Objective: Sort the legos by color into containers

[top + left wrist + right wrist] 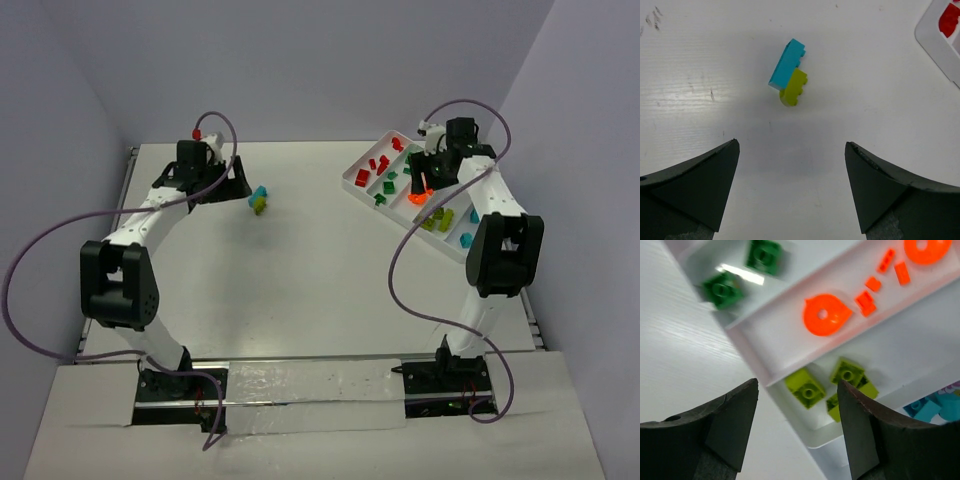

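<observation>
The left gripper hangs low over the white table with its jaws spread wide and nothing between them. Just ahead of its fingertips, two loose legos lie on the tabletop. They are a cyan brick and a yellow-green brick, touching each other, with the cyan one on the far side. Both sit well apart from the white tray, whose corner shows at the upper right of the left wrist view with red bricks inside it. In the top view the tray lies at an angle at the far right of the table, and the right gripper hovers above it. Its jaws stand apart and grip nothing. Under it the right wrist view shows four long compartments side by side, separated by raised dividers. One holds two green bricks. The next holds two orange round pieces and several small orange bricks. The one directly beneath the fingertips holds yellow-green bricks clustered near its end wall. The last holds cyan bricks, seen only at the lower right edge. Every brick visible in the tray lies among others of its own colour.
</observation>
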`<state>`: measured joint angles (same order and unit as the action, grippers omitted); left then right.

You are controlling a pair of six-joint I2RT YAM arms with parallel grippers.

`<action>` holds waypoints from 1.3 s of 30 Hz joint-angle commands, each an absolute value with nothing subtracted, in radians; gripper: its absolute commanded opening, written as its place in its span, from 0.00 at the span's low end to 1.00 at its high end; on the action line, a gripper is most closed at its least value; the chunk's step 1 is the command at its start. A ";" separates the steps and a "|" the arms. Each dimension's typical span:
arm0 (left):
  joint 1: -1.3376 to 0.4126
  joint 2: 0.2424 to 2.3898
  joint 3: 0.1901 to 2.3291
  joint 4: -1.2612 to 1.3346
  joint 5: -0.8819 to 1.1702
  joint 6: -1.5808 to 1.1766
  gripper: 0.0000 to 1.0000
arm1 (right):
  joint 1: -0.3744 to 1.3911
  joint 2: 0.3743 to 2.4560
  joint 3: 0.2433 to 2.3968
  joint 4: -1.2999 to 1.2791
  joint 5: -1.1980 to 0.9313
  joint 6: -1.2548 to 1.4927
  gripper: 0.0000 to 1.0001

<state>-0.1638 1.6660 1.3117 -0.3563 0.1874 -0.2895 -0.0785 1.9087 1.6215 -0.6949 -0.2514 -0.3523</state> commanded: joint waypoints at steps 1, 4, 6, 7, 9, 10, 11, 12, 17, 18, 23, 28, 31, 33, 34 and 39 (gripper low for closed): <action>-0.211 1.726 1.360 -0.280 0.113 -0.323 0.92 | -0.012 1.760 1.653 -0.678 -0.340 -0.268 0.72; -0.253 1.771 1.377 -0.260 0.098 -0.224 0.82 | 0.042 1.708 1.628 -0.669 -0.362 -0.234 0.73; -0.272 1.808 1.392 -0.261 0.047 -0.177 0.81 | 0.067 1.675 1.610 -0.664 -0.382 -0.208 0.74; -0.275 1.818 1.393 -0.257 0.033 -0.176 0.80 | 0.072 1.667 1.605 -0.661 -0.390 -0.203 0.74; -0.279 1.856 1.404 -0.259 0.006 -0.173 0.79 | 0.085 1.646 1.591 -0.652 -0.404 -0.180 0.74; -0.279 1.875 1.411 -0.258 0.005 -0.158 0.79 | 0.090 1.639 1.587 -0.649 -0.407 -0.172 0.74; -0.280 1.892 1.416 -0.257 0.005 -0.139 0.79 | 0.098 1.634 1.583 -0.648 -0.409 -0.169 0.75; -0.281 1.902 1.418 -0.249 0.005 -0.118 0.80 | 0.108 1.632 1.577 -0.651 -0.411 -0.166 0.75; -0.282 1.949 1.445 -0.201 0.022 -0.069 0.83 | 0.130 1.615 1.535 -0.636 -0.415 -0.154 0.75; -0.282 1.968 1.466 -0.200 0.025 -0.066 0.82 | 0.134 1.611 1.526 -0.633 -0.417 -0.150 0.75; -0.287 2.069 1.582 -0.199 0.011 -0.062 0.76 | 0.138 1.599 1.494 -0.624 -0.429 -0.137 0.75; -0.291 2.187 1.715 -0.253 0.023 -0.079 0.63 | 0.138 1.590 1.457 -0.612 -0.419 -0.148 0.75; -0.293 2.239 1.764 -0.273 0.005 -0.083 0.62 | 0.138 1.593 1.441 -0.612 -0.414 -0.156 0.75; -0.293 2.256 1.774 -0.268 0.005 -0.076 0.61 | 0.138 1.592 1.433 -0.610 -0.416 -0.158 0.75; -0.293 2.262 1.779 -0.265 0.005 -0.074 0.61 | 0.138 1.592 1.429 -0.608 -0.416 -0.159 0.75; -0.295 2.284 1.792 -0.285 0.006 -0.066 0.60 | 0.138 1.598 1.420 -0.601 -0.413 -0.165 0.75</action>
<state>-0.2882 2.2815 1.7394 -0.2731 0.0141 -0.0812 0.1333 1.6459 1.4274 -0.6382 -0.4119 -0.1533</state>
